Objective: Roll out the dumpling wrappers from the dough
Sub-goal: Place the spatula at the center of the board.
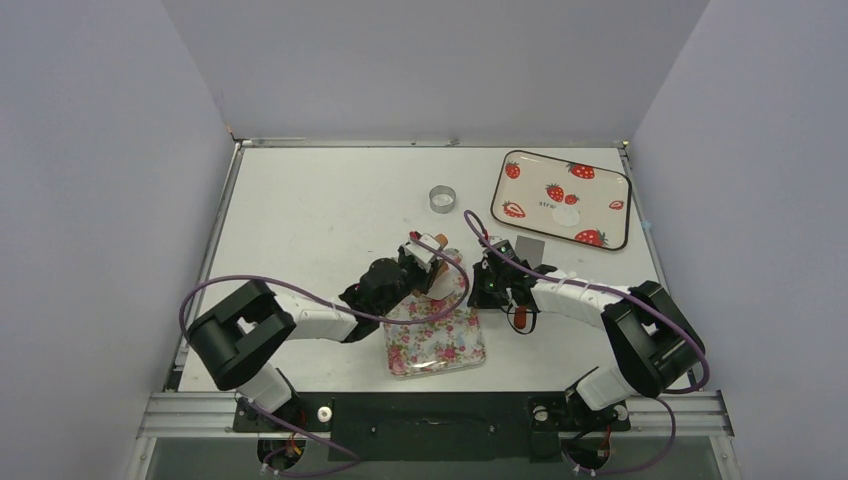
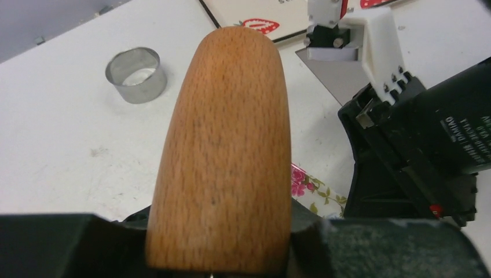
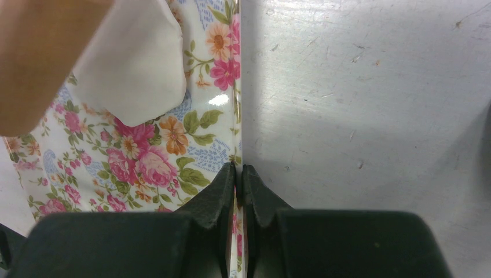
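Dough (image 3: 136, 69): we see a flattened whitish patch on the floral tray (image 3: 145, 168), near the tray's right edge, with the wooden roller (image 2: 223, 150) lying over its left part.
Left claw (image 1: 425, 262): we read it as clamped on the roller, the wood sitting between the pads at the bottom of the left wrist view.
Right claw (image 3: 238, 191): fingers pressed together on the tray's thin rim, pinning it to the bench (image 1: 320, 200).
Wrappers: one pale disc (image 1: 567, 216) seems to lie on the strawberry tray (image 1: 610, 180) far right; too small for us to be sure.
Other items: metal ring (image 1: 442, 198) standing alone on the bench, well apart from both trays; spatula blade (image 1: 529, 250) just beyond the right claw.
Step, our judgement: rolling in progress, the patch not yet thin or round.
Risk 1: tray slipping out of the rim pinch if the roller pushes sideways; then the tray slides and the dough goes with it.
Risk 2: dough sticking to the wood and lifting off.
Risk 3: claws crowding; left wrist view shows the right arm's housing very near the roller tip.
View difference: the right wrist shows dough and rim grip; the top view shows the dough too, but hides the grip under the arms. Left wrist view shows the ring and roller but no dough.
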`<state>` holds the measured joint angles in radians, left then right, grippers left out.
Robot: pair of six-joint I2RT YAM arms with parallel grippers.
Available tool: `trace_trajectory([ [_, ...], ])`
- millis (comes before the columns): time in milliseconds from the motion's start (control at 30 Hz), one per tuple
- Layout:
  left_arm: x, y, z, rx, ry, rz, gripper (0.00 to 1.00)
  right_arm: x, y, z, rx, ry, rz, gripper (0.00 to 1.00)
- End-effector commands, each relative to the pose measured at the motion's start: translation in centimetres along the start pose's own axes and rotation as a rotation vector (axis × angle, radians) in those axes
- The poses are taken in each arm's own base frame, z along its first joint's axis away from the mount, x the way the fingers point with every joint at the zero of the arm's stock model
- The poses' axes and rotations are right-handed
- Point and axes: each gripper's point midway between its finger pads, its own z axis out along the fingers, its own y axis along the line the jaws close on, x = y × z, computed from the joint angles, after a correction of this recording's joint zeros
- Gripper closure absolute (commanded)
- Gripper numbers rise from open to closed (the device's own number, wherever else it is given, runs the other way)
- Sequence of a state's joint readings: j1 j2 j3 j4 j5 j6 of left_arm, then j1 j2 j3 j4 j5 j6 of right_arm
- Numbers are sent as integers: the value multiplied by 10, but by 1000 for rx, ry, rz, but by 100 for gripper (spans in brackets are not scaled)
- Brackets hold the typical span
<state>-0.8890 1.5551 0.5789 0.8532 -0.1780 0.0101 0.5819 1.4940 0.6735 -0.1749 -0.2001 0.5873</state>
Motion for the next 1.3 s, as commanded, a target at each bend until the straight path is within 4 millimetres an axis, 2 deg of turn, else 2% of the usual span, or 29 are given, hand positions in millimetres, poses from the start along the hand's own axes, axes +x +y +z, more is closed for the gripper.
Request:
trace_trajectory([
  [0,-19,-9,19,34,-103,-45,100,6,-16,-2,64,12,-3,100],
  [67,-19,-11,24,46,-110,-36,100,10,-17,-2,64,17,0,100],
  [167,-31,-18,27,72,-147,-38,100,13,-18,-1,60,15,9,100],
  [300,-68,-25,25,88,-254,14,100,17,-20,-1,58,24,13,100],
  [433,-82,-26,21,101,-284,64,100,16,-19,-1,56,20,7,100],
  [533,-72,-37,23,148,-246,17,100,14,-17,0,50,18,8,100],
  [700,-34,-26,38,63,-119,-121,100,13,-18,-1,50,13,7,100],
  [767,-22,-28,41,65,-81,-149,100,15,-19,-2,53,13,8,100],
  [933,-5,-30,43,45,-28,-199,100,27,-27,-2,62,27,21,100],
  [1033,20,-31,40,21,50,-228,100,30,-30,-1,62,36,25,100],
  [1167,60,-17,28,-63,160,-226,100,29,-30,1,59,44,25,100],
  [1267,80,4,21,-139,210,-191,100,29,-30,2,54,47,26,100],
])
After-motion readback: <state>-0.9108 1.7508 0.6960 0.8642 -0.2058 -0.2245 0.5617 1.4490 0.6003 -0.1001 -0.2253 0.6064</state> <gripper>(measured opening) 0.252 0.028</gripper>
